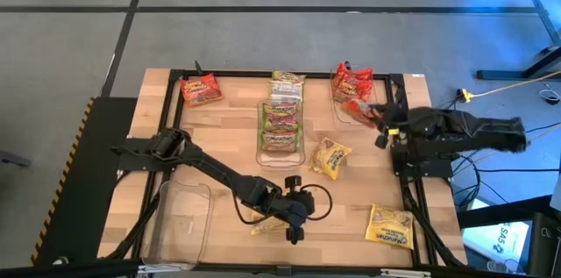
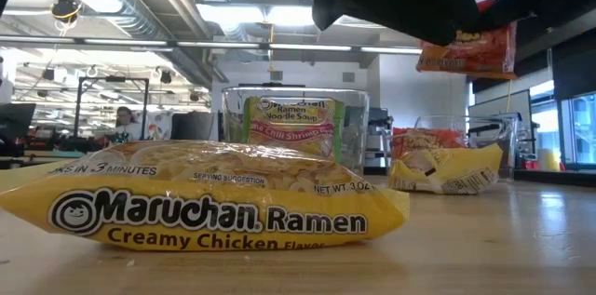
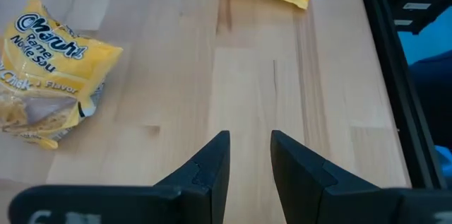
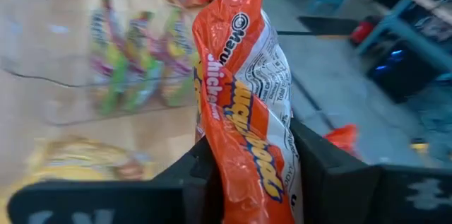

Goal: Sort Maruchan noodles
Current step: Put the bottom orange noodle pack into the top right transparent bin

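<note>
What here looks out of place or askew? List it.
A red packet lies alone at the table's far left corner, away from the other reds in the right bin. Three yellow packets lie scattered on the wood; the near-left bin looks empty. The right gripper holds a red packet.

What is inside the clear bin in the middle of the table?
The middle clear bin holds green noodle packets laid in a row; three or four show from above. The low view shows one labelled Chili Shrimp. Whether more lie beneath them cannot be seen.
</note>
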`<state>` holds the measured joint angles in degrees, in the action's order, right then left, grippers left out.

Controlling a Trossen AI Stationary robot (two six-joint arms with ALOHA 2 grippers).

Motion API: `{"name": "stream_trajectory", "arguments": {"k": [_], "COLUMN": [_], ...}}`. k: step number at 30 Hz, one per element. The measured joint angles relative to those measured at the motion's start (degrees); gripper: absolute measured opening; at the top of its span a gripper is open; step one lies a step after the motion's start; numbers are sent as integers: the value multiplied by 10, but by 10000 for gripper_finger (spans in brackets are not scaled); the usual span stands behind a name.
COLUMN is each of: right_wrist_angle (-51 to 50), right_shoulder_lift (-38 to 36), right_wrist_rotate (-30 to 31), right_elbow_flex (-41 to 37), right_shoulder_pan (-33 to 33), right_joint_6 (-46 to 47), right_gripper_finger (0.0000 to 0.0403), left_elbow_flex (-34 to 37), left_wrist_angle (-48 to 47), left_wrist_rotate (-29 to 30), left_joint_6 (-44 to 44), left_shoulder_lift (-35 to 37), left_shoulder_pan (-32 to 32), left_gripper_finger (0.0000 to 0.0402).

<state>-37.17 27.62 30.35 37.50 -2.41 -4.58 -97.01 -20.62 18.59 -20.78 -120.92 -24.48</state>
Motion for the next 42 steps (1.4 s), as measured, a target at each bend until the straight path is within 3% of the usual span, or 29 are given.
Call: {"name": "stream_trajectory", "arguments": {"k": [6, 14, 24, 31, 42], "right_wrist_angle": [13, 24, 102, 108, 175], "right_shoulder_lift": [18, 122, 272, 365, 435], "right_wrist_rotate": [-94, -260, -381, -426, -434], "right_elbow_flex": [0, 0, 0, 0, 0], "right_shoulder_pan": [153, 336, 515, 566, 564], "right_joint_6": [-105, -194, -208, -198, -215], "right_gripper_finger": [97, 97, 97, 97, 99], "left_elbow_flex": [2, 2, 2, 2, 2], "left_wrist_angle": [5, 11, 10, 10, 7], "left_wrist_rotate": [1, 2, 2, 2, -3], "left_joint_6": [4, 10, 15, 19, 30], "left_shoulder_lift": [0, 0, 0, 0, -1], "left_shoulder_pan": [0, 0, -1, -4, -5], "left_gripper_finger": [96, 96, 96, 96, 96]}}
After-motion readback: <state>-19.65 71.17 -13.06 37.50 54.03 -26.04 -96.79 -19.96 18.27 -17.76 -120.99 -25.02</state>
